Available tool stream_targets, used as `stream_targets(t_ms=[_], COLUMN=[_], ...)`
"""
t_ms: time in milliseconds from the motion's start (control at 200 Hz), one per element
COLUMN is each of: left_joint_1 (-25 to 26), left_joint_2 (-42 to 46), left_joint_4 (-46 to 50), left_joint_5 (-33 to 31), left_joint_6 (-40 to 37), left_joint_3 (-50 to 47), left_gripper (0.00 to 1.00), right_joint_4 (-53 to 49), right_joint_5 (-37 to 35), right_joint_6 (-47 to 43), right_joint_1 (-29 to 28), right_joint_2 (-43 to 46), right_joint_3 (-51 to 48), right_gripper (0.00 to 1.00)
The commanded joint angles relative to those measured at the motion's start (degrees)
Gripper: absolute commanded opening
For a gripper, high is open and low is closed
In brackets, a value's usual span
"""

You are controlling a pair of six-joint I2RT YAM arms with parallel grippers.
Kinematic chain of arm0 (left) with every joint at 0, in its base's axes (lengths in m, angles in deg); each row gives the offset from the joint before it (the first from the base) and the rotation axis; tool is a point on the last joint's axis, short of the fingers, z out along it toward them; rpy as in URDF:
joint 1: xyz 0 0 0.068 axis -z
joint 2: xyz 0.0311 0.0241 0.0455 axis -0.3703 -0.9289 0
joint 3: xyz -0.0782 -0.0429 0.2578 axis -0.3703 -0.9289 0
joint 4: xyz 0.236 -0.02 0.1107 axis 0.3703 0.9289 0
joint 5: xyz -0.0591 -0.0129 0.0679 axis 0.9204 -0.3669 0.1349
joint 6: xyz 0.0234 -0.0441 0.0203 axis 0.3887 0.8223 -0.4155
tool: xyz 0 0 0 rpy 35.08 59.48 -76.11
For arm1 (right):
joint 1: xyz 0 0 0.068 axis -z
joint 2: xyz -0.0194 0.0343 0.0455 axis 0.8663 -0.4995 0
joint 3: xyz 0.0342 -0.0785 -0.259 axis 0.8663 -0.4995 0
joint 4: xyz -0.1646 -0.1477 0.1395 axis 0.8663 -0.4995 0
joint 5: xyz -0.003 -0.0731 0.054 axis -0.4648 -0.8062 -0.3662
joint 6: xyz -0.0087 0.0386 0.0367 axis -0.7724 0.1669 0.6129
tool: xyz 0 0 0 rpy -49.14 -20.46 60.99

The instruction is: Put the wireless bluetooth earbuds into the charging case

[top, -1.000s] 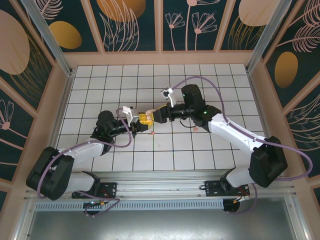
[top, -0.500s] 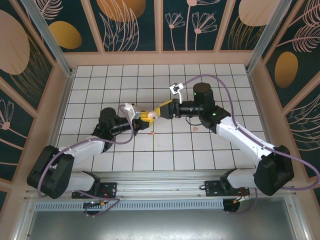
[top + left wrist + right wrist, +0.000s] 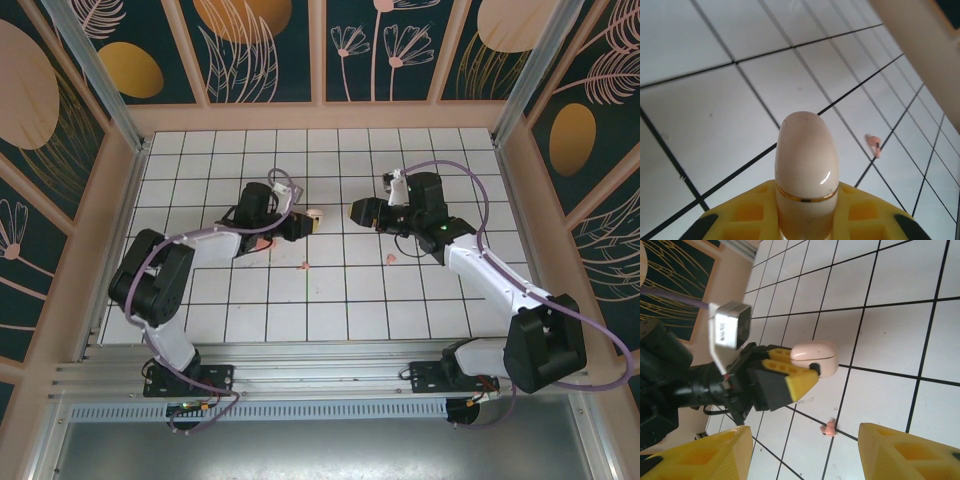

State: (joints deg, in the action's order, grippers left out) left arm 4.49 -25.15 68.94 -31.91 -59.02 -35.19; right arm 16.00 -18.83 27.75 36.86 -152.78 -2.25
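Observation:
The charging case [image 3: 314,217] is a pale pink-beige oval with a gold seam band, and it looks closed. My left gripper [image 3: 298,224] is shut on it well above the tiles. In the left wrist view the case [image 3: 806,165] stands between the yellow fingers [image 3: 865,220]. A pinkish earbud [image 3: 873,146] lies beyond it. My right gripper [image 3: 358,211] is open, to the right of the case and apart from it. In the right wrist view, the case [image 3: 815,357] and an earbud [image 3: 829,428] lie ahead of my right gripper [image 3: 805,440]. Two pinkish earbuds [image 3: 305,266] [image 3: 392,258] lie on the floor.
The floor is white tile with black grid lines [image 3: 330,290], ringed by a beige wooden rim [image 3: 320,117] and patterned wall panels. The left arm's purple cable [image 3: 285,185] loops above its wrist. Open tiles lie at the front and the far corners.
The two grippers, close together at the case before, have parted. The left arm swung toward the back with the case. The right gripper drew back to the right.

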Motion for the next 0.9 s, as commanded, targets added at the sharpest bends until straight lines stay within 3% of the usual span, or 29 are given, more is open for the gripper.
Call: stream_targets(t_ms=[0,265,561,896], left_joint_1=[0.2,0.5,0.5,0.5], left_joint_2=[-3.7,-13.1,-15.3,-9.3], left_joint_4=[7.9,13.5,20.0,29.3], left_joint_5=[-1.6,-0.9,-5.8,-19.3], left_joint_6=[4.4,6.5,6.4,5.6], left_joint_3=[5.9,14.0,17.4,18.7], left_gripper=[0.14,0.21,0.33,0.54], right_joint_4=[-1.2,-0.8,-1.9,-3.9], right_joint_5=[-1.3,-0.5,-1.1,-2.8], right_joint_6=[0.3,-0.5,-0.9,-1.8], right_joint_1=[0.3,0.3,0.3,0.3], right_joint_2=[-0.5,-2.1,-2.4,-0.5], right_joint_3=[-0.9,-1.1,-1.2,-0.6], right_gripper=[0.58,0.58,0.58,0.59])
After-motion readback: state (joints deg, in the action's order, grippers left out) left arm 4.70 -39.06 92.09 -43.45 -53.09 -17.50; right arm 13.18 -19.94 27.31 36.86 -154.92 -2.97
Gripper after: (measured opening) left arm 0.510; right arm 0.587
